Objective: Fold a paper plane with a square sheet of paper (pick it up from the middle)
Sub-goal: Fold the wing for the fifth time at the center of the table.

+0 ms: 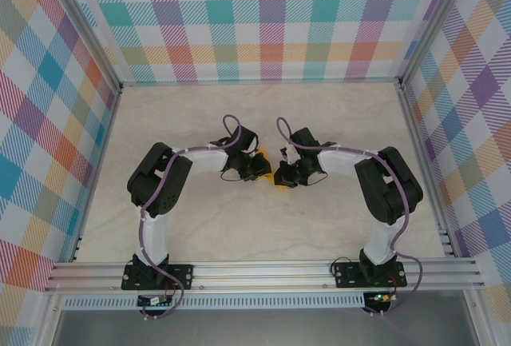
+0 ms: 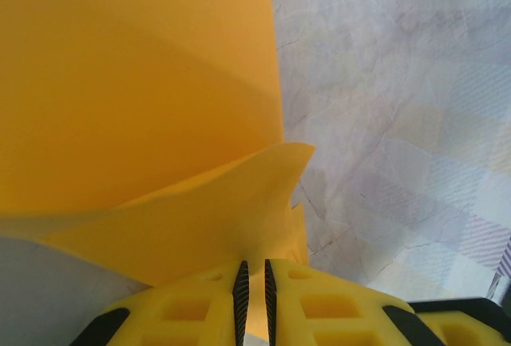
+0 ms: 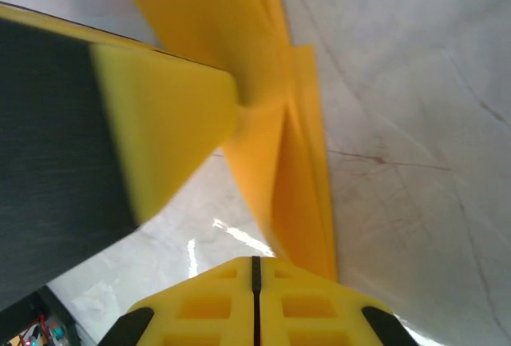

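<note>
At bench (image 1: pixel 200 226) centre from above, left fingers (image 1: pixel 259 172) and right fingers (image 1: pixel 284 175) meet across the paper sheet (image 1: pixel 276 184), its length running far-to-near edge, both arms equally close; left wrist: fingers part open around a raised flap; right wrist: fingers shut, creased edge at their tips, hold unclear, left finger beyond.

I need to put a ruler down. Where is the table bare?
Bare: the far strip of beige marbled table below the checked back wall, and the near patch beside the silver base rail. Crowded: the centre, where left gripper and right gripper are at the orange-yellow square paper sheet.
</note>
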### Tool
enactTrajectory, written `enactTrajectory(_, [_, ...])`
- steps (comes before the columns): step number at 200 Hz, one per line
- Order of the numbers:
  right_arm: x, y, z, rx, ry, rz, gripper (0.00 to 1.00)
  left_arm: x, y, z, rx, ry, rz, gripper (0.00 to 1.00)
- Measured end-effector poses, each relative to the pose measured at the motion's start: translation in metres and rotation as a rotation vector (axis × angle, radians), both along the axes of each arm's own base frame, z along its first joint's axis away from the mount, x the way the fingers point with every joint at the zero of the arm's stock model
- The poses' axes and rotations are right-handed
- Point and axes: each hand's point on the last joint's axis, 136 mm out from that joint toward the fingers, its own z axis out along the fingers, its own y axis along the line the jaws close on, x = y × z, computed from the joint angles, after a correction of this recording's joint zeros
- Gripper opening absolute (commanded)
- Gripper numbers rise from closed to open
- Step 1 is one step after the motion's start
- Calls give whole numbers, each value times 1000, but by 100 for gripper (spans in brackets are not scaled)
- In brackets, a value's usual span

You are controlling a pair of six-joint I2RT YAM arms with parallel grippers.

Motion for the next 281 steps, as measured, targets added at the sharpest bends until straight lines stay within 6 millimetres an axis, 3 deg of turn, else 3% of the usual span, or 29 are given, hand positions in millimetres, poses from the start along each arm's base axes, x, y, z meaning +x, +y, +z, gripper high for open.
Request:
enactTrajectory(98, [1, -4, -10, -4, 33, -48, 6, 2, -9, 8, -41, -60, -65, 20])
enactTrajectory(195, [1, -4, -11, 22, 67, -66, 5, -20, -15, 11, -110, -75, -84, 20])
enactTrajectory(281, [0, -3, -11, 36, 86, -66, 5, -20, -16, 12, -111, -82, -85, 19])
